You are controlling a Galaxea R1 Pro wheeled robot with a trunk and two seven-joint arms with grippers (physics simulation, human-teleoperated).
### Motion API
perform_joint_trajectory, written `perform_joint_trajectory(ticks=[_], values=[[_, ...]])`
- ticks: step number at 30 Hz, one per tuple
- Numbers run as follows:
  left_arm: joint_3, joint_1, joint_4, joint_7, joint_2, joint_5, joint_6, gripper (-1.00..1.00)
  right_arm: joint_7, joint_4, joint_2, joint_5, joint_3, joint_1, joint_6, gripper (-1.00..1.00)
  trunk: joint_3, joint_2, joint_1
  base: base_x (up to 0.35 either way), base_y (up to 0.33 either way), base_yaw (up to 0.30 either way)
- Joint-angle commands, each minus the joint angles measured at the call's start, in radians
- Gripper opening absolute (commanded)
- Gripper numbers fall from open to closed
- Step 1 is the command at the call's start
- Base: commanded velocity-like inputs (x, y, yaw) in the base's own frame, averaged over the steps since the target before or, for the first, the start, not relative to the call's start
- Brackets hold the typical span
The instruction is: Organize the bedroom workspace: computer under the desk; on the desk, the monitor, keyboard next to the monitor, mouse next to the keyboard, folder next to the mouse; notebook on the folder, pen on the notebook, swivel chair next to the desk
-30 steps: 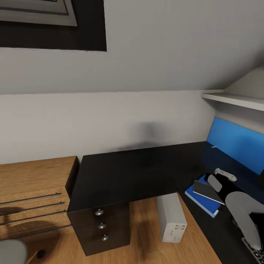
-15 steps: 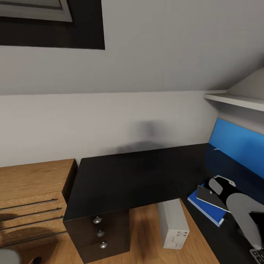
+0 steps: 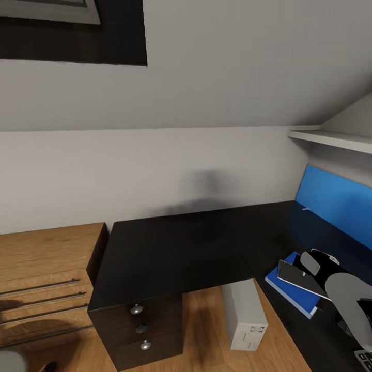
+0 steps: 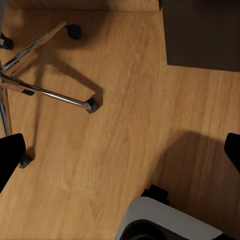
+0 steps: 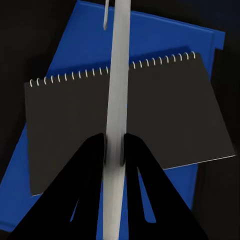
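Note:
My right gripper (image 5: 114, 142) is shut on the pen (image 5: 120, 75), a thin white stick held lengthwise over the dark grey spiral-bound notebook (image 5: 125, 120). The notebook lies on the blue folder (image 5: 165, 35). In the head view the folder (image 3: 287, 290) and notebook (image 3: 299, 275) rest on the right wing of the black desk (image 3: 175, 248), with the right gripper (image 3: 309, 261) above them. The white computer (image 3: 245, 315) stands on the floor under the desk. A keyboard (image 3: 365, 359) corner shows at the lower right. My left gripper (image 4: 120, 150) hangs open over the floor near the swivel chair's chrome base (image 4: 45, 90).
The dark three-knob drawer unit (image 3: 139, 330) carries the desk's left end, beside a light wood drawer chest (image 3: 46, 268). A blue wall panel (image 3: 336, 201) and a white shelf (image 3: 330, 139) bound the desk at right. My own white base (image 4: 165, 220) shows over the floor.
The whole head view has shifted a little, so the camera moved. My right gripper with the pen is still over the notebook.

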Motion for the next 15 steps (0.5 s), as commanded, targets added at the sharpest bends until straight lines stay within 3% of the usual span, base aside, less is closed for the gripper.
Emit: perform_joint_trajectory(ticks=[1, 15], values=[[-0.008, -0.001, -0.002, 0.006, 0.001, 0.01, -0.006, 1.0, -0.004, -0.002, 0.0, -0.003, 0.0, 0.0, 0.006, -1.0, -0.005, -0.008, 0.004, 0.0, 0.0, 0.0], [-0.008, -0.001, -0.002, 0.007, 0.001, 0.01, -0.007, 1.0, -0.003, -0.003, 0.001, -0.002, 0.002, 0.0, 0.006, -1.0, -0.048, -0.106, 0.058, 0.0, 0.0, 0.0]])
